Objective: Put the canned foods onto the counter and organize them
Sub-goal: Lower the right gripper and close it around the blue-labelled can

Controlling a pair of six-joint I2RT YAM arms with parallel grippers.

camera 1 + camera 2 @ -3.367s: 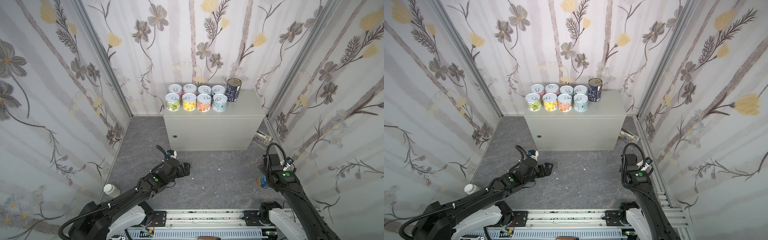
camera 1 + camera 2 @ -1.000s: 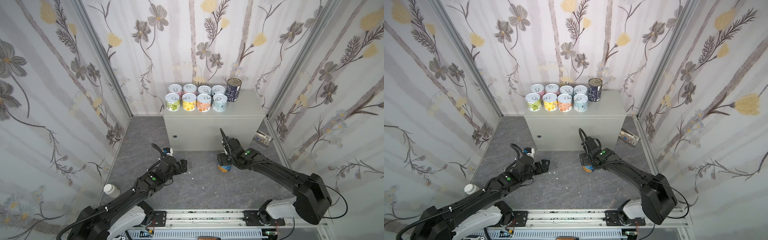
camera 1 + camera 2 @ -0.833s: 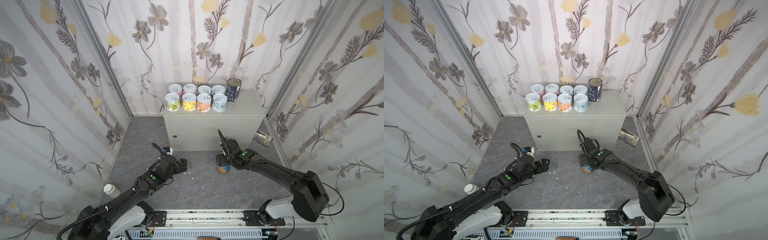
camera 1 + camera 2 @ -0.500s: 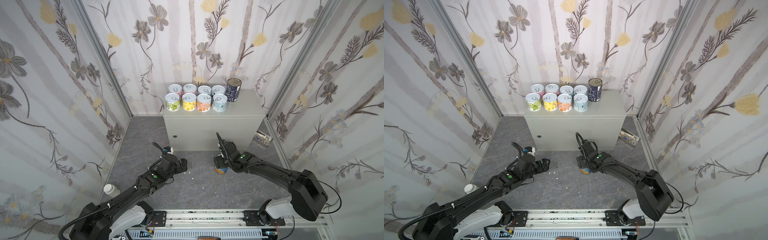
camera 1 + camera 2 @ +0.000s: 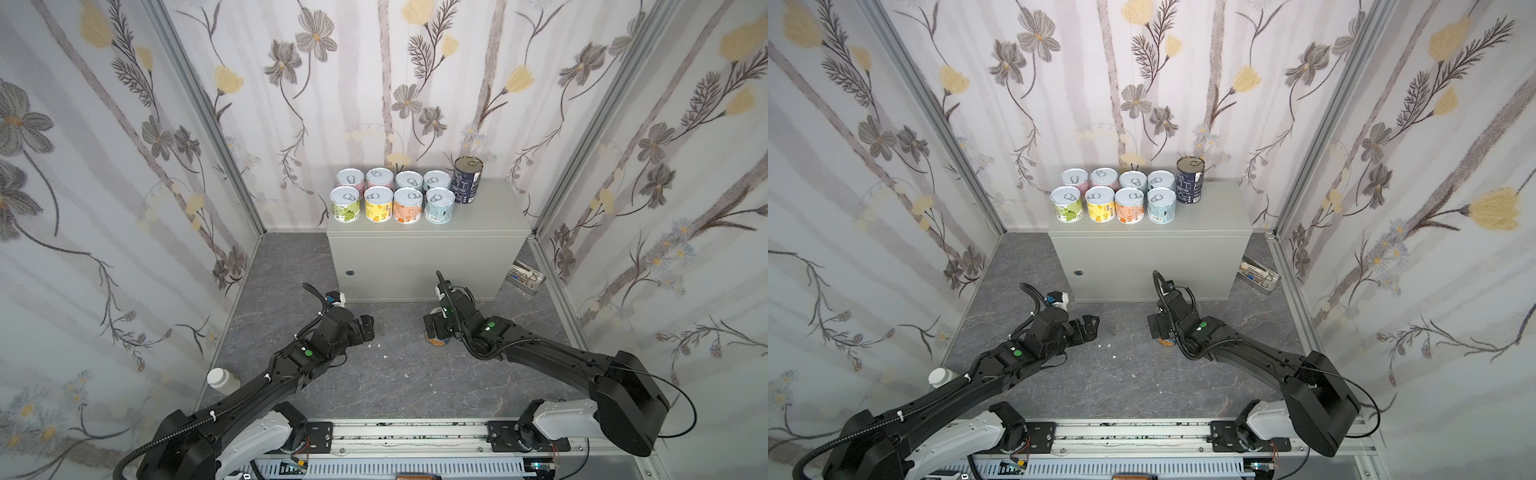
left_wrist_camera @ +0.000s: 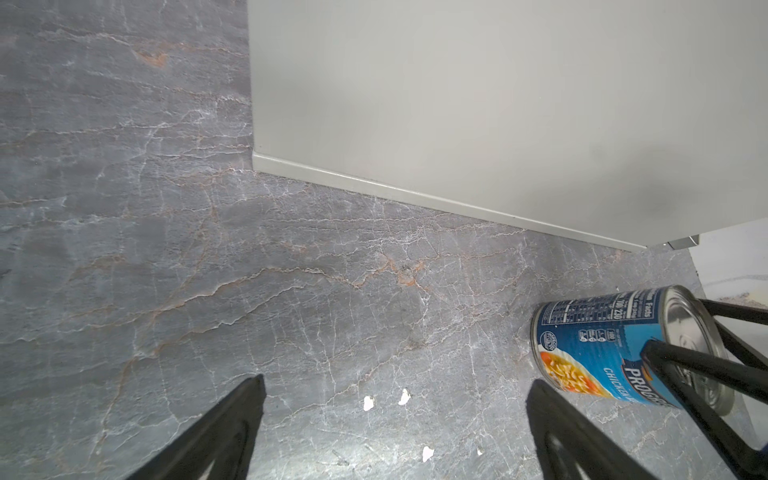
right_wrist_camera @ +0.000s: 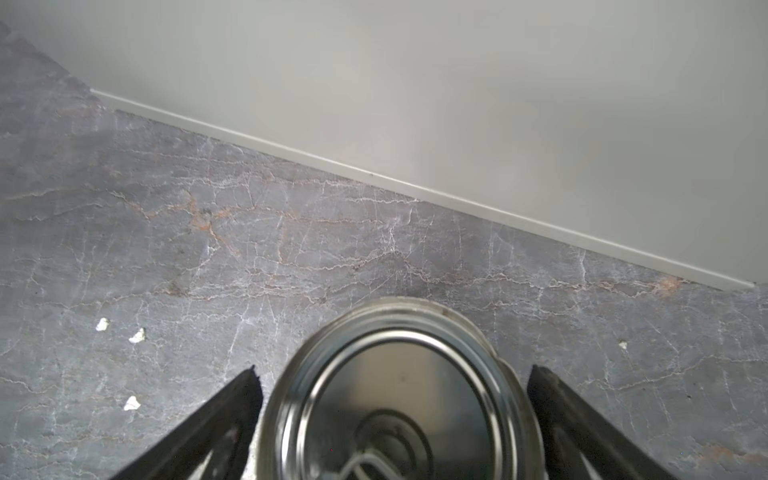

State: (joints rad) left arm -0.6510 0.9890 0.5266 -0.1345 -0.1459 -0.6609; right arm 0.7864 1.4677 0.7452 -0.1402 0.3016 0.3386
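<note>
**Both top views: nine cans up, one on the floor**

Tabletop (image 5: 490,216): eight short cans (image 5: 408,211) stand in two rows of four at the back left. The dark navy can (image 5: 467,183) stands upright just beside the right end of the back row. Only about the right quarter of the top is bare.

Floor (image 5: 395,374): the blue Progresso can (image 6: 602,357) is near the box front, lid towards the right wrist camera. It looks to be standing on its base.

Right gripper (image 7: 393,370): jaws apart, one on each side of the can's lid, not clamped. Only a thin gap shows on either side.

Left gripper (image 6: 397,379): jaws spread wide over bare floor, nothing between them, well apart from the can.

Progress, as judged: nine of ten cans are placed. What is left is to close on the Progresso can, lift it and set it beside the navy can.
</note>
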